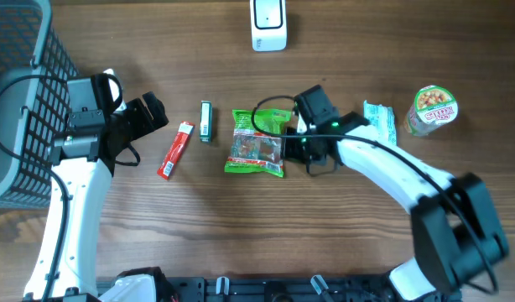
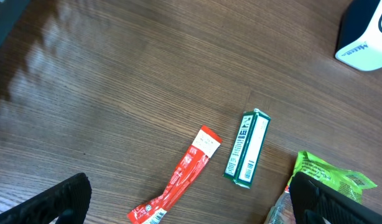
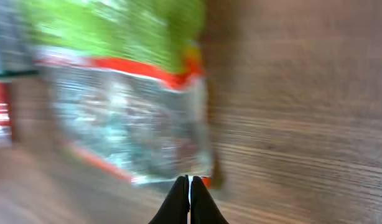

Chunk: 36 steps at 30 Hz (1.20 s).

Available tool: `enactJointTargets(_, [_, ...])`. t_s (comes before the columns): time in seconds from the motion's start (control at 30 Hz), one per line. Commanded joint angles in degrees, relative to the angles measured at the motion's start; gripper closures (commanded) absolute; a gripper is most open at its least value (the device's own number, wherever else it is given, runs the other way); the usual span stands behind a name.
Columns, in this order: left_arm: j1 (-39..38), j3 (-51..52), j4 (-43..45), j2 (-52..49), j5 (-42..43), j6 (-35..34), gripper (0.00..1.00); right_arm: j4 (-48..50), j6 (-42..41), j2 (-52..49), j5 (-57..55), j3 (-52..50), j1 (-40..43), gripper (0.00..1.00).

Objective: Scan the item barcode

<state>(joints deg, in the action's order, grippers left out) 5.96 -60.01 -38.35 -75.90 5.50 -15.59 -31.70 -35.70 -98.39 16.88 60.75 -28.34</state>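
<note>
Two fingers of the right end effector [image 3: 189, 185] are pressed together, their tips touching or just short of the near edge of the green snack bag [image 3: 122, 93]. Whether a sliver of film is caught between them cannot be told from the blurred right wrist view. The main risk from here is that a lift finds little or no film in the pinch, so the glossy bag slips free. A forward nudge could also slide it across the bench [image 1: 325, 235] into the green gum pack [image 1: 205, 122], which lies just beyond the bag's far edge. Crinkled, shiny film could also spoil a read, and no barcode shows on the upward face, so it may be underneath. The bag lies flat and is nearly square. Its slightly longer axis runs across the end effector's line of approach, with one sealed end toward the white scanner [image 1: 268, 25] well off to the side and the other toward the robot's base. Past the gum pack lies a red stick sachet [image 1: 175, 151]. Farthest out, the left end effector [image 1: 150, 116] hangs with its fingers spread wide and holds nothing.
</note>
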Motion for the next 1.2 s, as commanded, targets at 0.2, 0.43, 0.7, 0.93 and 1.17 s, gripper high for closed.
enactJointTargets(0.2, [-0.09,-0.66,0.15,0.13,0.46,0.11,0.0,1.53,-0.94,0.37,2.75,-0.26,-3.87,0.96])
enactJointTargets(0.43, [-0.09,-0.66,0.15,0.13,0.46,0.11,0.0,10.36,-7.52,-4.22,2.16,-5.42,-6.58,0.96])
enactJointTargets(0.7, [-0.09,-0.66,0.15,0.13,0.46,0.11,0.0,16.22,-8.76,-8.44,7.06,-6.14,-6.4,0.96])
enactJointTargets(0.93, [-0.09,-0.66,0.15,0.13,0.46,0.11,0.0,14.1,-0.02,1.05,8.31,-2.05,-6.4,0.91])
enactJointTargets(1.17, [-0.09,-0.66,0.15,0.13,0.46,0.11,0.0,9.16,-0.96,4.9,-1.44,-2.27,-6.43,0.92])
